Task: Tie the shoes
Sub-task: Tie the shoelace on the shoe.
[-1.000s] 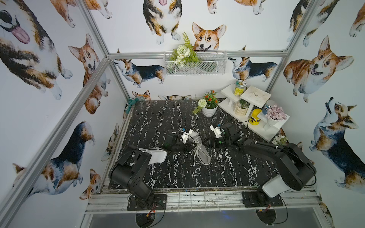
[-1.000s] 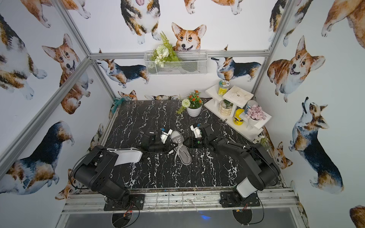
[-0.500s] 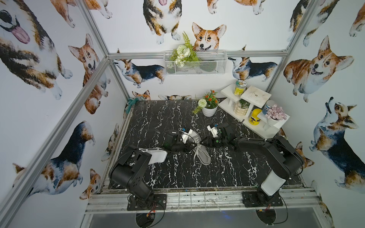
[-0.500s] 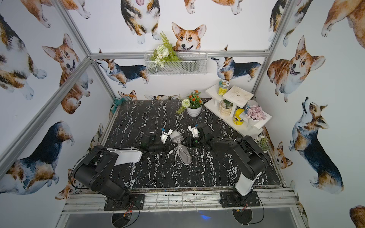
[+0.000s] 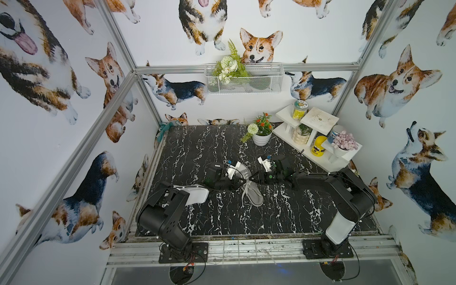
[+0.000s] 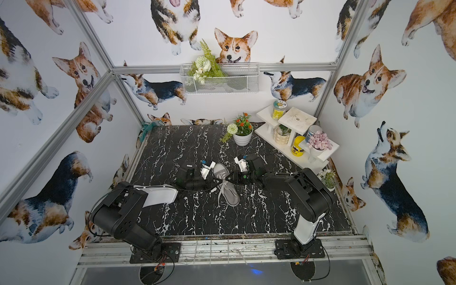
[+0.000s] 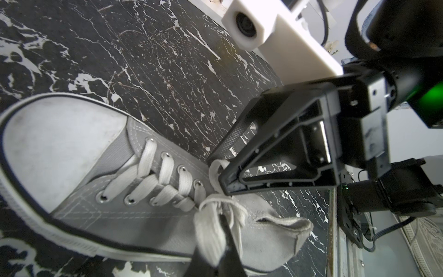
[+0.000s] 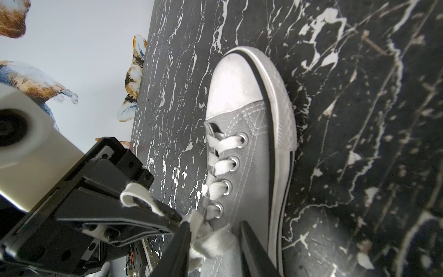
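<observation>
Left gripper (image 8: 173, 217) is clenched on the laces (image 7: 153, 182), pinching a loop of them just off the top eyelets. Right gripper (image 7: 217, 171) faces it from across the shoe with its jaws apart. A bunch of lace lies between them, touching one finger (image 8: 182, 242), while the other finger sits over the grey canvas with a gap to the lace.

A black marble-patterned table (image 5: 197, 153) fills the floor of the cell. The left arm (image 5: 170, 214) and right arm (image 5: 345, 195) reach in low from the near edge and meet near the table's middle. A white stepped shelf (image 5: 318, 119) stands in the far right corner with jars and small plants on it. A wire basket (image 5: 259, 85) of greenery hangs on the back wall.

The shoe (image 5: 255, 197) lies near the middle of the table, between the two grippers, sole down. Its white toe cap (image 8: 235, 86) points toward the back wall and its heel toward the arm bases. A white pot (image 5: 261, 140) of flowers stands on the table beside the shelf, well apart from the shoe. The laces cross through the eyelets, and in both top views loose ends trail down along the shoe's left side.
</observation>
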You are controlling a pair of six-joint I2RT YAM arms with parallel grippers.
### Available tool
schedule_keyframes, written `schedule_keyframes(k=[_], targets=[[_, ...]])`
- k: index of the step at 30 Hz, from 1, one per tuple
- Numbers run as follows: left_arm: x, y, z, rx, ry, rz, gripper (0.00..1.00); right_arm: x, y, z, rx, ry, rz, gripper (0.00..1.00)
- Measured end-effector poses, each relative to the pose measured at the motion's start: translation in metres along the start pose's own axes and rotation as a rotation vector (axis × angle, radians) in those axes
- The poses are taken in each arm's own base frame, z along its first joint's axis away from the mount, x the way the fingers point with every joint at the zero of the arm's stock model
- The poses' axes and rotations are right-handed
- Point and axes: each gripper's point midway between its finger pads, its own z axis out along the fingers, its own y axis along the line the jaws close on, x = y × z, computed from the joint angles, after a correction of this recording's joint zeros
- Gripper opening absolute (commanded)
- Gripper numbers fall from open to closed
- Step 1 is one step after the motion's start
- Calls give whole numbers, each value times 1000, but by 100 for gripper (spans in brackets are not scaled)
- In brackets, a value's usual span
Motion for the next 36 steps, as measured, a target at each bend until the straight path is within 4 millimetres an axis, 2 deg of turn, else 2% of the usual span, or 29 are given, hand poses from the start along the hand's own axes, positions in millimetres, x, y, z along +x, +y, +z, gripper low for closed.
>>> schedule_keyframes(k=[4,10,15,20,30,36], targets=[[0,0,0,0,0,0,0,2,-3,1,0,1,14,22],[1,0,-1,0,1,-1,0,2,-2,1,-4,-7,16,0],[2,-4,-6,3,-9,-9,0,-6,-2,-1,25,-46,6,0],[7,-5,-9,-4,-10,-32,0,-13,-5,-2,131,-102,-39,0],[14,5,-13,-92,-10,-83,0,-29,-21,-11,406,-200,-152,0],[17,14,-14,-140,-7,-108,0,-31,-37,-16,525,-212,-195,0]])
